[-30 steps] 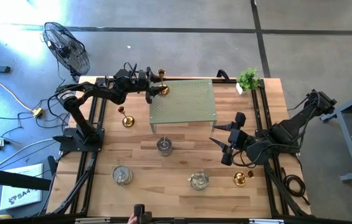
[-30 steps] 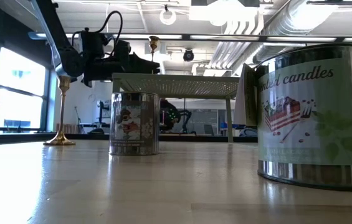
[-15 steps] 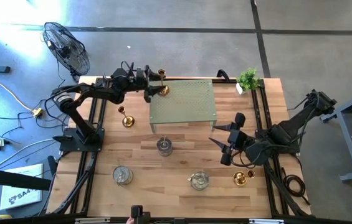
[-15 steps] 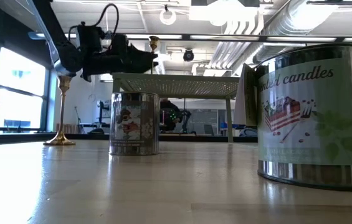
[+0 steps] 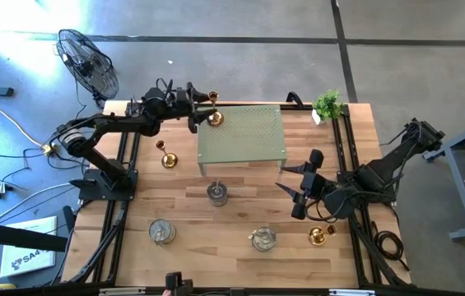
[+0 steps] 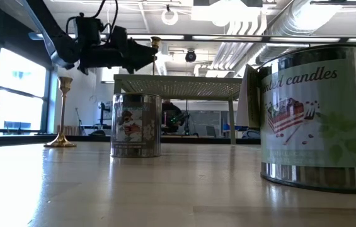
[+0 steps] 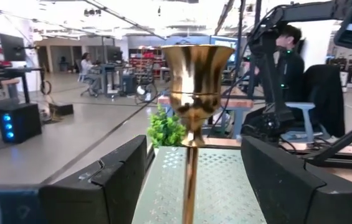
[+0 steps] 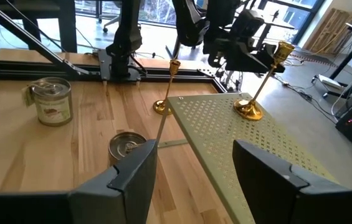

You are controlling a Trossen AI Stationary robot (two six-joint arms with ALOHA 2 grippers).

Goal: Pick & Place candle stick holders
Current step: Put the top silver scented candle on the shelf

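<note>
One brass holder (image 5: 213, 117) is seen standing on the far left corner of the perforated shelf (image 5: 244, 144); the left gripper (image 5: 196, 109), fingers parted around the stem without gripping, should be withdrawn level so nothing is tipped. The right gripper (image 5: 296, 191) is parked open, empty.

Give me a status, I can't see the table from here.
Left gripper open around gold holder standing on the perforated shelf. Right gripper open, empty, beside the shelf. Nothing in the way.

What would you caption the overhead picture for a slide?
Left gripper open around a brass candle holder standing on the perforated green stand.
</note>
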